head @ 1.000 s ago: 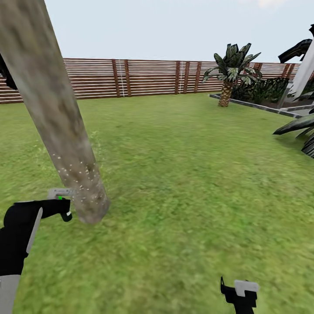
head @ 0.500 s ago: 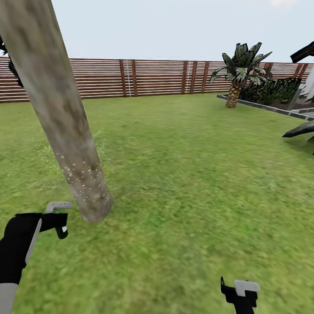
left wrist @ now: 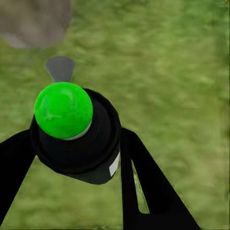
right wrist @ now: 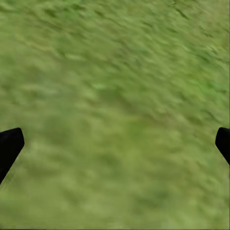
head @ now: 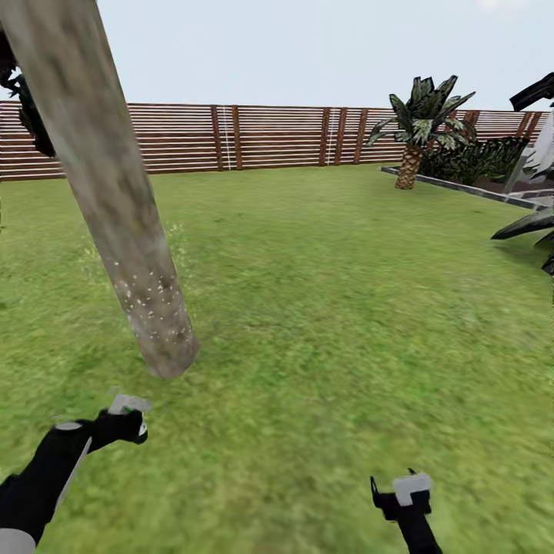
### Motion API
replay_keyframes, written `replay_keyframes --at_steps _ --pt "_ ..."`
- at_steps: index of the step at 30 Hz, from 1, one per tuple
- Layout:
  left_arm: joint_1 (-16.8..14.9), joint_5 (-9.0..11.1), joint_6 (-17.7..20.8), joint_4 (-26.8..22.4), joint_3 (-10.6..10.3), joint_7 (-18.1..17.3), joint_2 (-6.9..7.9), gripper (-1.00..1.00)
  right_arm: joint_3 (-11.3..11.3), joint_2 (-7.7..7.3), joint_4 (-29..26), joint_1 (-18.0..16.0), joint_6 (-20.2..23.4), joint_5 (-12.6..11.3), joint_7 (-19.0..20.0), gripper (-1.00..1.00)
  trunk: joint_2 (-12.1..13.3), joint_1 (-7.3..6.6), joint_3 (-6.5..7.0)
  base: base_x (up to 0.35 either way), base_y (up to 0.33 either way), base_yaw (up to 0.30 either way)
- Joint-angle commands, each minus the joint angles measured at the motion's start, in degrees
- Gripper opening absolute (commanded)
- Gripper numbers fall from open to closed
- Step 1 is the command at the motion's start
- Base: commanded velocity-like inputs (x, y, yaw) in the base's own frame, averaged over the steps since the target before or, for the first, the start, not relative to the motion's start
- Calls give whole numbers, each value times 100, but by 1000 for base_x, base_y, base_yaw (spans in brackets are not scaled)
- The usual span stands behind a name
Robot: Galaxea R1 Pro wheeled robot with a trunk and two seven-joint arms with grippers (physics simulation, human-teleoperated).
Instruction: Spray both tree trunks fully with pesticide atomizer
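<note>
On the lawn (head: 346, 308), left jaws clamped around atomizer (left wrist: 76, 134) near speckled tree trunk (head: 115, 192), right jaws spread wide, empty.

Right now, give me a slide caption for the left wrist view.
Left gripper holding the black pesticide atomizer with its green cap over the lawn, tree trunk base nearby.
</note>
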Motion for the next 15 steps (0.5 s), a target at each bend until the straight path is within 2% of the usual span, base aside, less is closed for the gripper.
replay_keyframes --at_steps 1,2,4,6,7,8,10,11,14,15 --pt "-7 -331 -582 405 -300 -402 -7 -100 342 11 -174 -13 22 125 351 100 0 -1 1 -344 0 0" --pt "-30 -634 -974 642 -646 -944 -7 -100 547 38 -290 -150 216 186 1126 100 0 -1 1 -344 0 0" --pt "-58 -910 -1217 783 -1022 -1879 -2 -100 654 54 -453 -543 829 226 2570 100 0 -1 1 -344 0 0" --pt "-65 -1084 -1291 822 -1150 -2675 3 -100 691 60 -536 -779 1133 285 3628 100 0 -1 1 -281 0 0" --pt "-77 -1242 -1359 830 -1181 -3143 -3 -100 702 65 -567 -846 1198 458 4237 100 0 -1 1 -90 0 0" --pt "-81 -1426 -1468 830 -1193 -3424 -33 -100 706 76 -615 -882 1220 629 4624 100 0 -1 1 -46 0 0" --pt "-84 -2039 -1669 830 -1193 -3798 -98 -100 709 162 -784 -930 1239 923 5238 100 0 -1 1 -13 0 0" --pt "-85 -2370 -1711 831 -1199 -3879 -228 -100 710 202 -813 -938 1242 991 5504 100 0 -1 1 -1 0 0" --pt "-85 -2492 -1699 831 -1242 -3908 -300 -100 710 216 -818 -940 1243 1003 5654 100 0 -1 1 0 0 0" --pt "-85 -2518 -1683 831 -1377 -3910 -346 -100 710 225 -818 -940 1243 1004 5671 100 0 -1 1 0 0 0"
